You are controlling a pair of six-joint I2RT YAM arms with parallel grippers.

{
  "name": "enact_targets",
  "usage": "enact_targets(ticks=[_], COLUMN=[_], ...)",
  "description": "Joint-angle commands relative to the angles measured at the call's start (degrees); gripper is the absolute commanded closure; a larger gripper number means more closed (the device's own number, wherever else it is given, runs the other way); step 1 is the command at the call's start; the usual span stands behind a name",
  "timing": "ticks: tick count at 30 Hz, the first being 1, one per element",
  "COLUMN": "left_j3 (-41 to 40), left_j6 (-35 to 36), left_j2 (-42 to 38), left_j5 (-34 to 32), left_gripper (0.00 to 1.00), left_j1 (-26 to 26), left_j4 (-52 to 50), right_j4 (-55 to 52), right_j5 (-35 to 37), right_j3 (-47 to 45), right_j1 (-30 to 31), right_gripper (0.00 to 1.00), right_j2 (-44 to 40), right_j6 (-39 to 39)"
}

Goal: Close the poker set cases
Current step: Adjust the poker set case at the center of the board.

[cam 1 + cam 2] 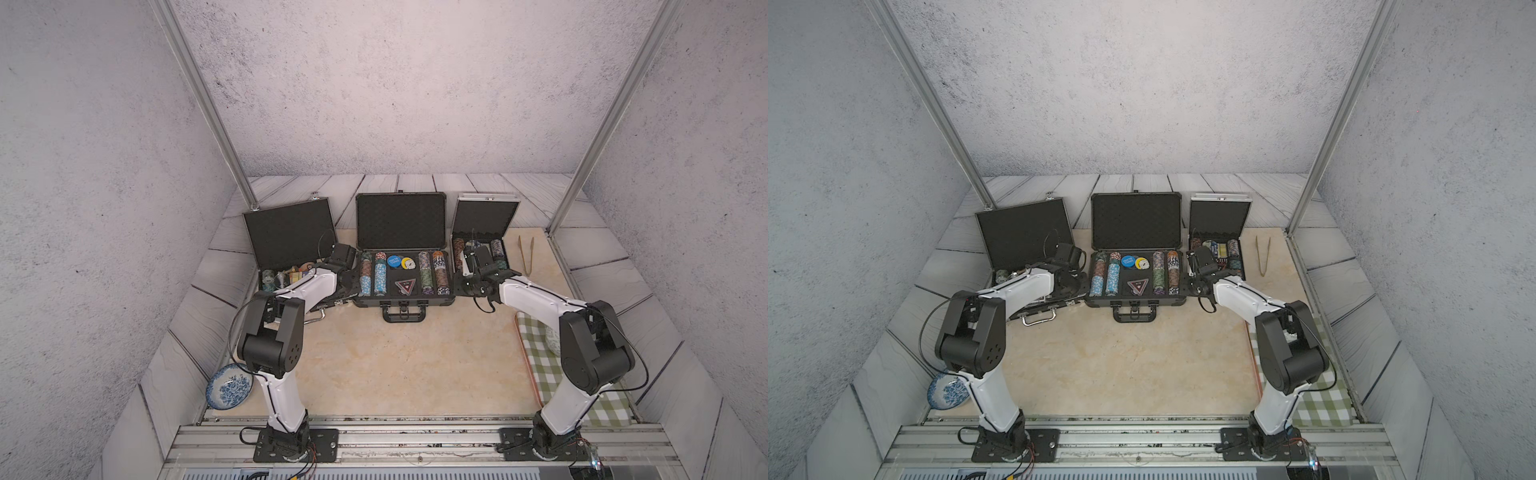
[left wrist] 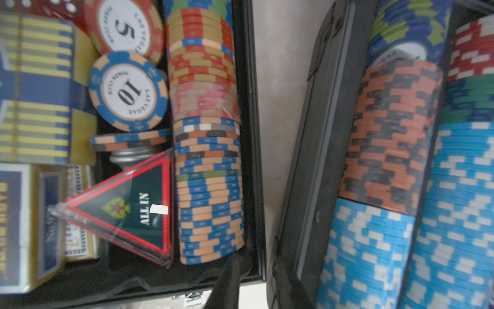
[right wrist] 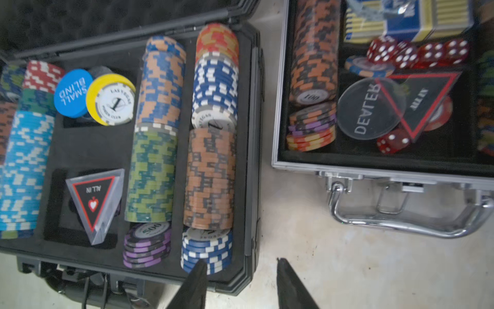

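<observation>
The back wall [image 1: 395, 83] and the two side walls [image 1: 83, 166] are covered in a pale grey, speckled surface that looks like rough plaster. Two slim aluminium posts [image 1: 203, 104] lean up from the far corners of the counter, one on each side. Grey panels [image 1: 291, 187] printed with a wood-plank pattern slope around the work area between the walls and the counter. The counter [image 1: 395, 365] has a beige top that looks like stone, with faint yellowish veins. Along its near edge runs a ribbed aluminium rail [image 1: 415, 440]. The light is soft and even in both top views. It is a little brighter high on the back wall, and the shadows on the counter are faint.
</observation>
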Motion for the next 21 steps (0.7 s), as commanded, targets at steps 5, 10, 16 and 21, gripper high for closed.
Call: enact_targets(ticks=[5,10,16,21], left_j3=[0.92,1.66,2.34,2.72], left_j6=[0.25,0.74,1.37,1.58], left_j2=[-1.67,-2.82,-0.81,2.36], left_j5=[2.94,4.04,3.9,5.48], left_gripper=[0.72,0.71,0.71,0.71], left_j1=[0.73,0.8,0.88,0.98], left_j4=[0.75,1.61,0.61,1.02], right_j4=[-1.99,-2.43,-1.41,-1.65], right_j5=[-4.93,-5.48,-6.87,-8.55], right_j3=[4.41,5.69,5.26,5.79], right_j1=[-1.73,-1.91,-2.96,-3.1], right_gripper=[0.58,0.59,0.62,0.64], right_j2=[4.91,7.37,9.14,10.85], right_j6=[-1.46,-1.75,-1.63,-2.81])
